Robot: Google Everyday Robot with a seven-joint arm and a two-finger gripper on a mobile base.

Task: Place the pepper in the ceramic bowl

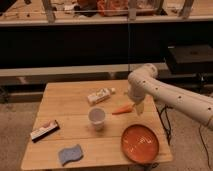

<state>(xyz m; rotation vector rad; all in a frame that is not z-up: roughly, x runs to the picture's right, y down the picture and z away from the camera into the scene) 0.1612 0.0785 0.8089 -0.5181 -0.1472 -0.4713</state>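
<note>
The pepper (122,109), a slim orange tapered object, lies on the wooden table (65,107) right of centre. The ceramic bowl (140,143), a wide shallow orange-red dish, sits at the table's front right corner and holds nothing. My gripper (137,108) hangs from the white arm (165,92) that reaches in from the right. It points down at the pepper's right end, well above it. The pepper rests on the table.
A small translucent white cup (97,118) stands just left of the pepper. A white and tan carton (100,95) lies behind it. A flat packaged bar (45,130) lies at the left edge and a blue sponge (70,154) at the front left.
</note>
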